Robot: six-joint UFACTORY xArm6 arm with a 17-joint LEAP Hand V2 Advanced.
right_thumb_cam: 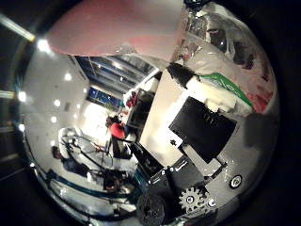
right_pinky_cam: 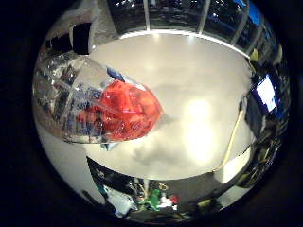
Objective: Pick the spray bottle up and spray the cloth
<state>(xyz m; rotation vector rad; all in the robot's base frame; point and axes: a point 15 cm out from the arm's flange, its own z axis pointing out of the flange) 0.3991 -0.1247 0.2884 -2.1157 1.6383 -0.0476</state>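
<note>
The hand grips the spray bottle; keep its red end toward three o'clock, squeeze slowly.

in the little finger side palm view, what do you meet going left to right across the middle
clear spray bottle body → its red end → bare white table → yellow cable → lit screen

Against my palm: spray bottle, clear glossy plastic, red inside. Below my hand: table, smooth, pale, glare-sheened.
</note>
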